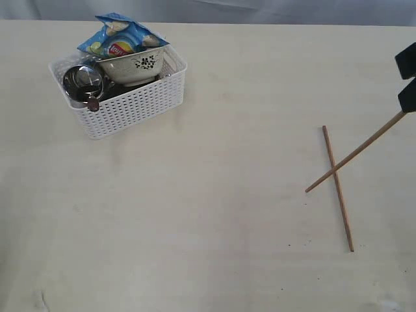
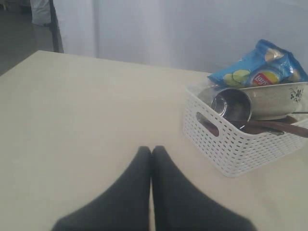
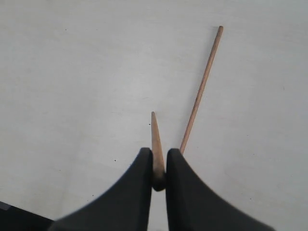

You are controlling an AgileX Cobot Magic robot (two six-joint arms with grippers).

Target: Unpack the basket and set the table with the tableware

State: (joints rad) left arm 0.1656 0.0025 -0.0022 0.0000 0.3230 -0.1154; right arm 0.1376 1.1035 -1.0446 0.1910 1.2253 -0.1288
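The white lattice basket (image 1: 133, 104) (image 2: 231, 139) stands at the table's far left, holding a cream floral bowl (image 1: 133, 65) (image 2: 279, 98), a steel cup (image 1: 83, 81) (image 2: 232, 105) and a dark red spoon (image 2: 274, 126). One brown chopstick (image 1: 338, 188) (image 3: 201, 89) lies flat on the table (image 1: 214, 195) at the right. My right gripper (image 1: 406, 97) (image 3: 158, 154) is shut on a second chopstick (image 1: 357, 151) (image 3: 156, 144), which slants down across the first. My left gripper (image 2: 152, 150) is shut and empty, over bare table beside the basket.
A blue chip bag (image 1: 120, 36) (image 2: 260, 70) lies on top of the bowl in the basket. Pale curtain hangs behind the table's far edge (image 2: 115, 60).
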